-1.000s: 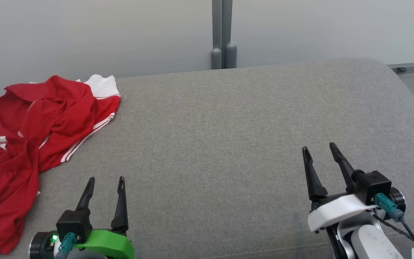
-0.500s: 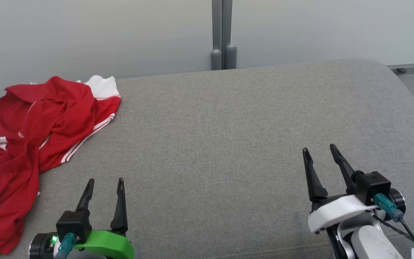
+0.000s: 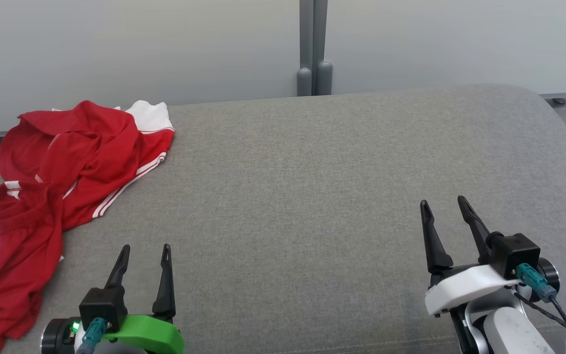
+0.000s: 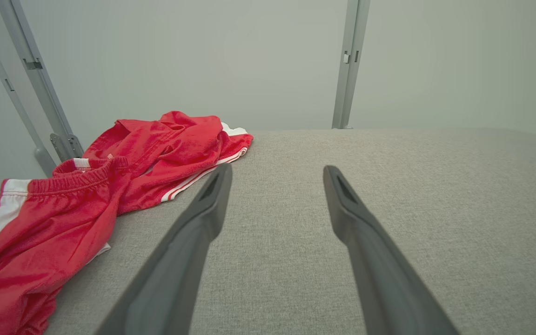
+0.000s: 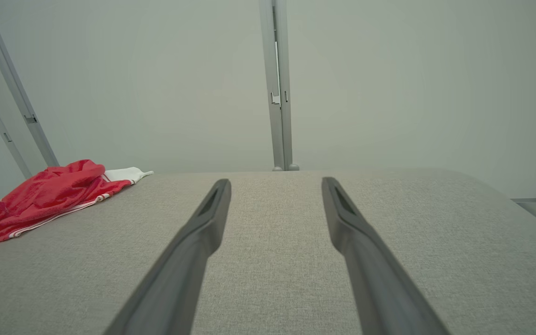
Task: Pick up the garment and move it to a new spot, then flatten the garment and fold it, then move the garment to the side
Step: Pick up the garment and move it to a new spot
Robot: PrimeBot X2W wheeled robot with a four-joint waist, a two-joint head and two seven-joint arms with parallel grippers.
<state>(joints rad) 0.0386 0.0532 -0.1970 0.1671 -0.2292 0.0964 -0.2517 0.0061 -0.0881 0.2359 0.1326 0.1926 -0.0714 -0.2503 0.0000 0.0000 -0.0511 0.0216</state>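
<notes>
On the far left corner of a grey cushioned surface (image 3: 312,187), a red garment (image 3: 62,162) with white stripes and white side panels lies crumpled in a loose heap. One part of it trails down the left edge of the cushion toward the robot. The left wrist view shows a gathered elastic waistband bunched in the nearer part of the heap.

The left gripper (image 3: 146,247) sits at the near left, with a green collar behind its two dark fingers. Those fingers are spread apart with nothing between them. They point away across the cushion, near the trailing part of the garment and to its right, but apart from it.

The right gripper (image 3: 442,200) sits at the near right, well apart from the garment. Its fingers are likewise spread and hold nothing. A white collar sits behind them, and a teal plug (image 3: 532,279) with a black cable hangs at its side.

Behind the cushion stand pale wall panels (image 3: 165,44), joined by a grey metal post (image 3: 314,44).
</notes>
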